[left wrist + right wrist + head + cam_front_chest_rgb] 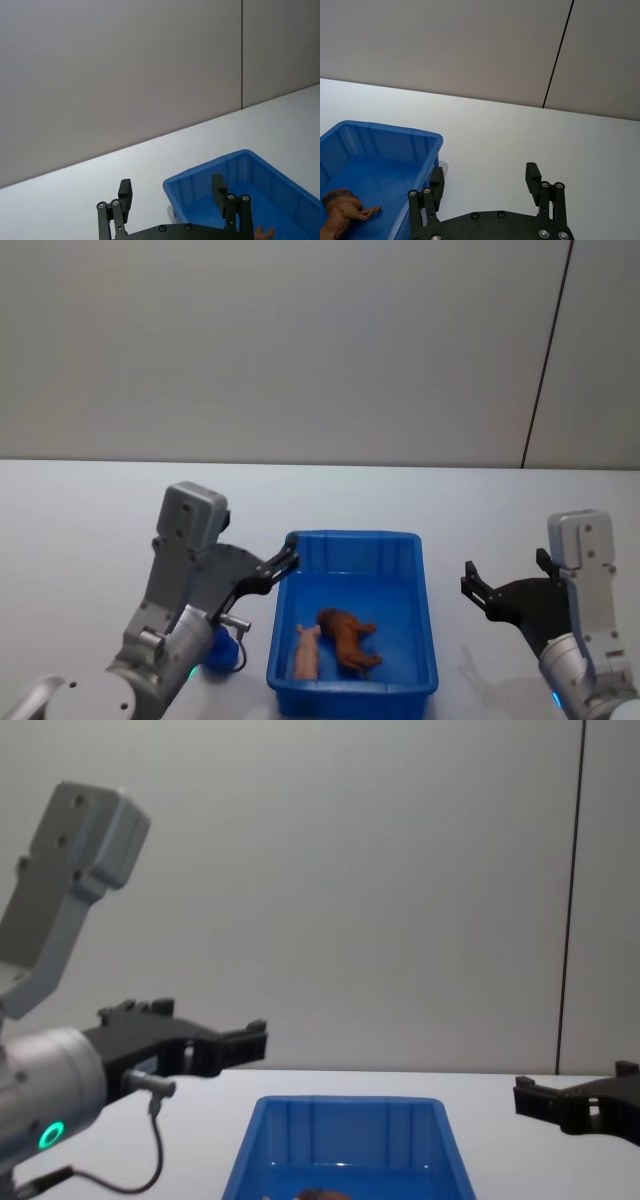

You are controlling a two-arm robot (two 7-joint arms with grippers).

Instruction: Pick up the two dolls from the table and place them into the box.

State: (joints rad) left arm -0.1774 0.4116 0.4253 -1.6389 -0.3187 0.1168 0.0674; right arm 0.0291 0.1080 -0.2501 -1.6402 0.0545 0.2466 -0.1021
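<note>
**Blue bin holds both dolls; both claws spread and empty**

Blue plastic, thick-rimmed, the bin (pixel 428 640) sits on the white table (pixel 80 540) between the two arms. Both dolls lie on its floor toward the near left corner. The pale pink doll (pixel 307 652) lies lengthwise by the left wall. The dark brown doll (pixel 345 638) is just beside it on the right, legs sprawled toward the middle.

The left gripper (pixel 288 562) hangs above the bin's far left corner with its jaws wide apart and nothing between them. In the left wrist view one finger (pixel 218 184) shows over the bin's inside and the other over bare table. A thin black cable (pixel 236 648) loops beneath that wrist.

The right gripper (pixel 505 565) hovers over the table to the right of the bin, apart from its rim, jaws likewise spread and empty. Nothing lies between either claw and the bin.

Behind the table stands a plain grey wall (pixel 300 340) with one dark vertical seam (pixel 548 355).
</note>
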